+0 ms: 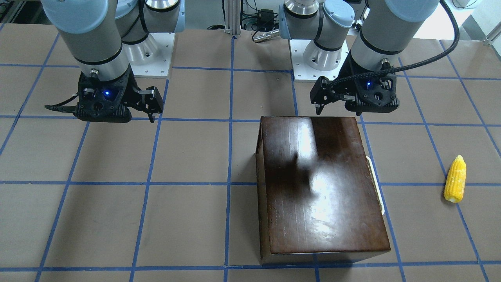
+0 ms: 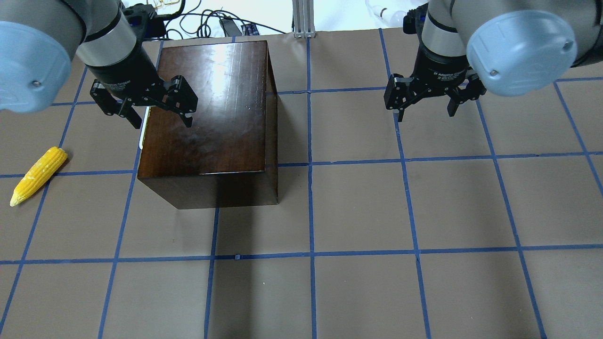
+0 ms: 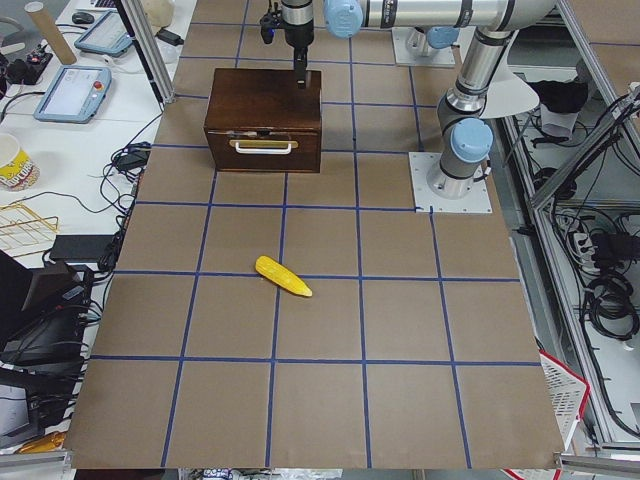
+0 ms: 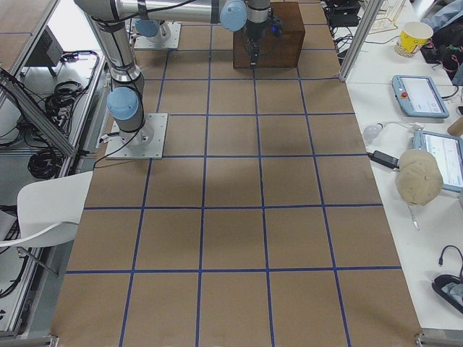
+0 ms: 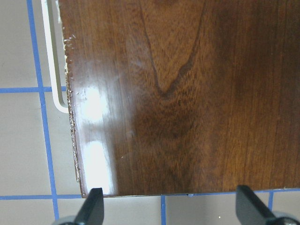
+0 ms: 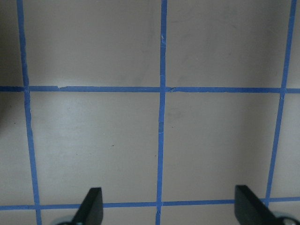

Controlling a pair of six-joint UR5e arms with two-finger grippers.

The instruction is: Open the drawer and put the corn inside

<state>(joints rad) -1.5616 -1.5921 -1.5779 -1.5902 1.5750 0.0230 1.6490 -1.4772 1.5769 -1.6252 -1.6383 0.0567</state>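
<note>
A bright yellow tapered corn cob lies on the brown gridded surface, apart from the glossy dark-brown wooden box. My left claw hangs spread over its top; only the left-end view shows the shut dark-fronted drawer. My right claw is spread.

So the box sits on the table in the robot's left half, with the drawer in its left face. The corn lies on the table further left, well apart from the box. The left arm's fingers hang over the box's left edge, and the right arm's fingers hang over the table well off to the box's right.
</note>
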